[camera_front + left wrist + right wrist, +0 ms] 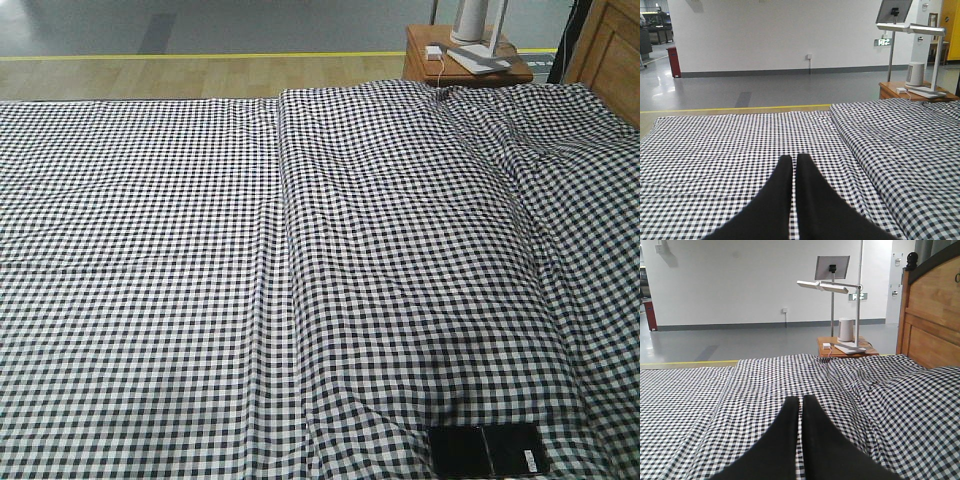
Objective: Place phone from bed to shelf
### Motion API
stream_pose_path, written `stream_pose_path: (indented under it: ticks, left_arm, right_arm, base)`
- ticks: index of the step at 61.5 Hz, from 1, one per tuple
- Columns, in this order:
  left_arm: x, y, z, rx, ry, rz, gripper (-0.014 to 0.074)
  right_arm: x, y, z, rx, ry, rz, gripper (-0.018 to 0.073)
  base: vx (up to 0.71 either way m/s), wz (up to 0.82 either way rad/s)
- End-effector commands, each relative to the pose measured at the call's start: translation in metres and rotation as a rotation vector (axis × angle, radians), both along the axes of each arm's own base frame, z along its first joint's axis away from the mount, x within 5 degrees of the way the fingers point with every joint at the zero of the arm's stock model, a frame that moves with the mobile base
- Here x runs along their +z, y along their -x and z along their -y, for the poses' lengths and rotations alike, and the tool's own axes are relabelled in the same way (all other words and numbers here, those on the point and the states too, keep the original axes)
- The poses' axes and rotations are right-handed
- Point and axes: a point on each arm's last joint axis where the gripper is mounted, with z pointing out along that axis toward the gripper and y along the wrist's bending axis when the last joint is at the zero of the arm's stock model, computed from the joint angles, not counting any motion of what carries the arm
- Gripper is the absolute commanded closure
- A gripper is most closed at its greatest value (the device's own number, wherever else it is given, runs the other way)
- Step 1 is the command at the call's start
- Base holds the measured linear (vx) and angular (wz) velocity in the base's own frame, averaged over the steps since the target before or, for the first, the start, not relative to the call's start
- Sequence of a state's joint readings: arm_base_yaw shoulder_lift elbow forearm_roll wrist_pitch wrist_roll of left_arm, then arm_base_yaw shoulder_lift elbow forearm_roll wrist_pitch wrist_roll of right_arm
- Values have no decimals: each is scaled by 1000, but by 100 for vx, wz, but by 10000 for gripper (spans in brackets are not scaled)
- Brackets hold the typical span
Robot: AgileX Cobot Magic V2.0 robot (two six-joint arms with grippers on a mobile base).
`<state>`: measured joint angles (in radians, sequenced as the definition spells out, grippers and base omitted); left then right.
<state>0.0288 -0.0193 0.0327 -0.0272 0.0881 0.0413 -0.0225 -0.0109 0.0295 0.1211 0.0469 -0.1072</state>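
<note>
The phone (489, 450), a glossy black slab with a seam across its middle and a small white sticker, lies flat on the bed (200, 260) at the front right of the front view. The bed's black-and-white check cover shows in all three views. My left gripper (794, 158) hovers shut above the cover with nothing between its black fingers. My right gripper (801, 399) is shut and empty too, over the cover. Neither wrist view shows the phone, and neither gripper appears in the front view. The shelf is out of view.
A reddish-brown nightstand (462, 66) stands beyond the bed's far right corner, carrying a white lamp base (851, 347) and a white cylinder (845, 330). The wooden headboard (932, 320) rises on the right. Grey floor with a yellow line (200, 56) lies past the bed.
</note>
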Motion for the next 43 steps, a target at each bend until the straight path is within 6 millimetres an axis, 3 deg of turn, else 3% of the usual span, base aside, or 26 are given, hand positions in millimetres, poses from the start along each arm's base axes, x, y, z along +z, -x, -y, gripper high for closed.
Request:
stream_pose_path:
  ticks: [1,43]
  left_arm:
    - [15,2,0,-2,16,104,595]
    - [15,2,0,-2,16,104,595]
  right_arm:
    - [5,1,1,-12,22,79,564]
    - [12,2,2,-20,17,152,564]
  base:
    - [0,0]
    - [0,0]
